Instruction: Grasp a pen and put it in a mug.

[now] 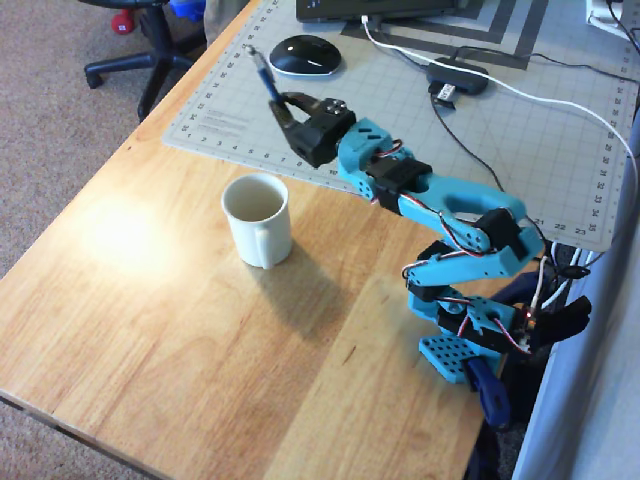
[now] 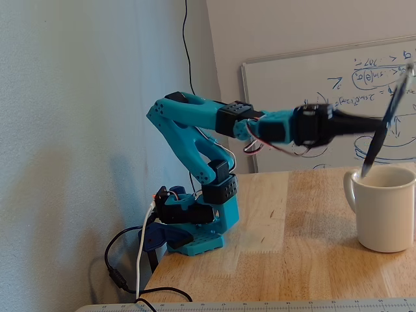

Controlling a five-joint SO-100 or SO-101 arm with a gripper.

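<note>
One thin dark pen with a silvery metal tip is clamped in my black two-finger gripper, the fingers closed down to the barrel's width around its middle, so both its ends stick out past them. In the overhead view the pen's long axis runs up and to the left, away from my wrist, out over the grey cutting mat and towards the black-and-white computer mouse. The plain cream-white ceramic mug with one handle stands upright on the bare wooden table, below and slightly left of my fingers in that view, clearly apart from the pen.

From the fixed view the pen hangs steeply tilted, and its lower end seems to overlap the mug's rim, but I judge that to be mere line of sight. My blue arm reaches out nearly level, elbow raised. I would need to swing towards the mug and bring the pen over its mouth.
</note>
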